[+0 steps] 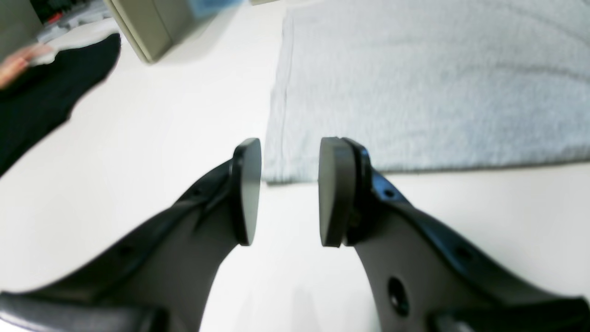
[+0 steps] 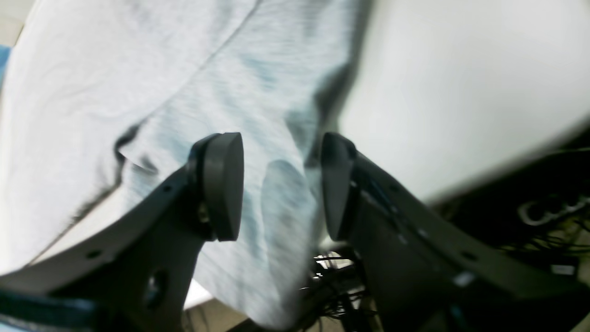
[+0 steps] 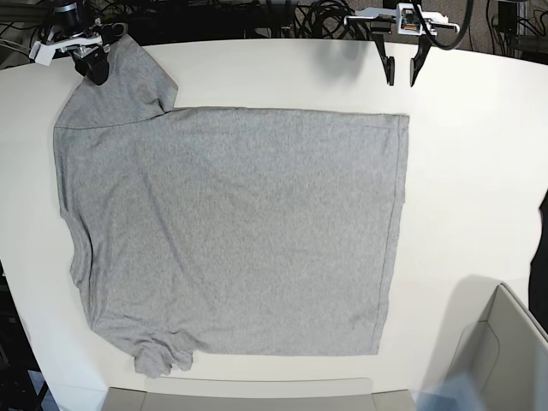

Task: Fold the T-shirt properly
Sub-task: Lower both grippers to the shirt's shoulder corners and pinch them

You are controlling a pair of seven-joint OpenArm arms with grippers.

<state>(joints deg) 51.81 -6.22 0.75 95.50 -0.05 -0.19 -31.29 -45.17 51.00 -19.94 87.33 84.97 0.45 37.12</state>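
Observation:
The grey T-shirt (image 3: 231,231) lies spread flat, plain side up, on the white table (image 3: 479,171). Its hem runs down the right side and one sleeve (image 3: 120,77) reaches the far left edge. My left gripper (image 3: 402,75) hovers open just beyond the shirt's far right hem corner (image 3: 404,117). In the left wrist view that corner (image 1: 276,170) lies right past the parted pads of the left gripper (image 1: 289,191). Over the sleeve my right gripper (image 3: 90,67) stands open. In the right wrist view, sleeve cloth (image 2: 276,198) shows between the wide-apart pads of the right gripper (image 2: 282,184) and droops over the table edge.
A beige box (image 3: 505,360) stands at the near right corner, also seen in the left wrist view (image 1: 152,27). A dark sleeve with a hand (image 1: 41,97) sits at the table's right side. Cables (image 3: 257,17) lie beyond the far edge.

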